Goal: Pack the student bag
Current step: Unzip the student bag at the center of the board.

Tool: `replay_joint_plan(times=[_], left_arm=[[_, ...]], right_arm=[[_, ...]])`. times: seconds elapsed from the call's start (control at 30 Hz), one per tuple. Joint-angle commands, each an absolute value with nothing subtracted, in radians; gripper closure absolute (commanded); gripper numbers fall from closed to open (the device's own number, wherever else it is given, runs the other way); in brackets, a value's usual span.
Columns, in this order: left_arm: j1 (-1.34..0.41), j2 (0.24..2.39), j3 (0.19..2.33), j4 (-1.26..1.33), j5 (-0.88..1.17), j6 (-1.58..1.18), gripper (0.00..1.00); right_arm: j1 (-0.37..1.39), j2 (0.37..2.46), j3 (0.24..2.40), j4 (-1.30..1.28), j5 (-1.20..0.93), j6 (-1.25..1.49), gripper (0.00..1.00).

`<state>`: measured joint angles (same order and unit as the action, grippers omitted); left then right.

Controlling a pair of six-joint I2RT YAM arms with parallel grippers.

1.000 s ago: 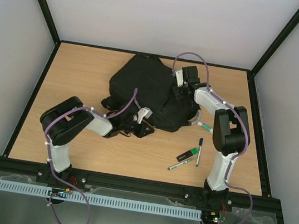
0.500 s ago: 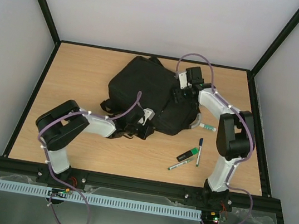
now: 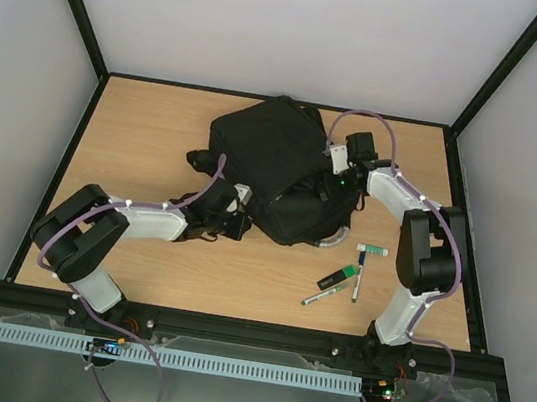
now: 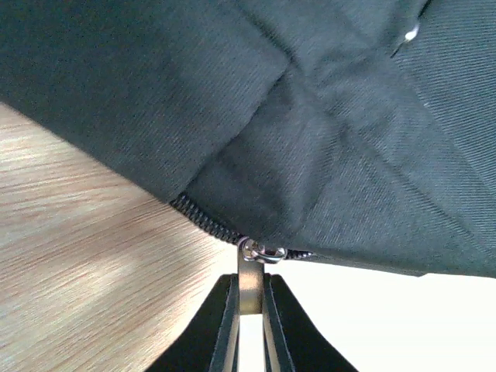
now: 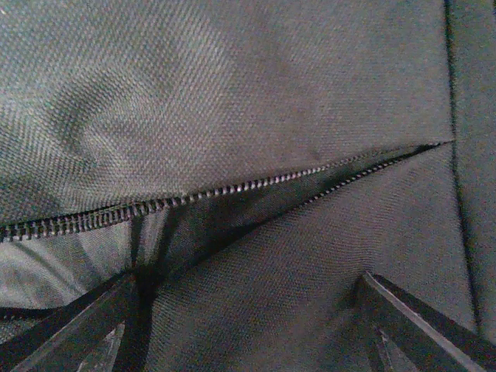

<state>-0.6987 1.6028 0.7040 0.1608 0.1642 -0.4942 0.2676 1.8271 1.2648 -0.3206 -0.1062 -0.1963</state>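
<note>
The student bag (image 3: 279, 162) lies toward the back middle of the table (image 3: 147, 132), a big slumped black heap, and both my arms reach in to it. My left gripper (image 4: 249, 280) is at the bag's near left edge, low over the wood, and its two dark fingers (image 4: 226, 325) are pinched tight on the flat metal zip pull (image 4: 250, 271). The pull hangs from a small ring (image 4: 262, 252) at the end of a line of black zip teeth (image 4: 203, 219), which runs along the lower hem of the fabric. From overhead, my left gripper (image 3: 229, 217) sits right against the bag's near edge, with black straps bunched beside it. My right gripper (image 3: 336, 178) is down on the bag's right side, near the top of the heap. In the right wrist view, my right gripper (image 5: 246, 283) is spread wide, one finger (image 5: 74, 329) at the lower left and the other at the lower right. The weave of the bag fills everything between them, and I cannot tell whether the tips press into the cloth. A zip (image 5: 232, 188) crosses that view, parted into a narrow dark gap. The grey loop handle (image 3: 332, 233) curls out on the near right side. Beyond it, a white glue stick with a green label (image 3: 372, 249), a dark pen (image 3: 359, 272), a black-and-green marker (image 3: 339, 274) and a slim pen (image 3: 324, 292) lie on the bare wood, apart from the bag.
</note>
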Motion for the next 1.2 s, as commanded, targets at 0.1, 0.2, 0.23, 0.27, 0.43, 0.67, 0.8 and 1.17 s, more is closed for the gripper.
replay_joint_plan(times=[0.1, 0.2, 0.23, 0.27, 0.43, 0.67, 0.8, 1.17], left_arm=[[-0.690, 1.625, 0.650, 0.340, 0.454, -0.528, 0.97], [-0.719, 1.655, 0.647, 0.410, 0.538, -0.552, 0.96], [-0.725, 1.663, 0.648, 0.435, 0.553, -0.565, 0.96], [-0.731, 1.670, 0.647, 0.462, 0.566, -0.584, 0.96], [-0.772, 1.716, 0.661, 0.560, 0.592, -0.661, 0.96], [-0.821, 1.789, 0.714, 0.576, 0.575, -0.676, 0.96], [-0.836, 1.798, 0.723, 0.559, 0.559, -0.667, 0.95], [-0.847, 1.570, 0.767, 0.135, 0.469, -0.506, 0.51]], right_arm=[[0.310, 1.931, 1.187, -0.517, -0.138, -0.209, 0.25], [0.330, 1.945, 1.192, -0.513, -0.140, -0.205, 0.27], [0.337, 1.949, 1.193, -0.515, -0.140, -0.205, 0.27], [0.342, 1.952, 1.195, -0.515, -0.140, -0.204, 0.27], [0.350, 1.960, 1.193, -0.517, -0.150, -0.203, 0.29], [0.350, 1.958, 1.195, -0.519, -0.157, -0.201, 0.30], [0.350, 1.953, 1.199, -0.520, -0.164, -0.202, 0.30], [0.290, 1.688, 1.244, -0.593, -0.145, -0.215, 0.18]])
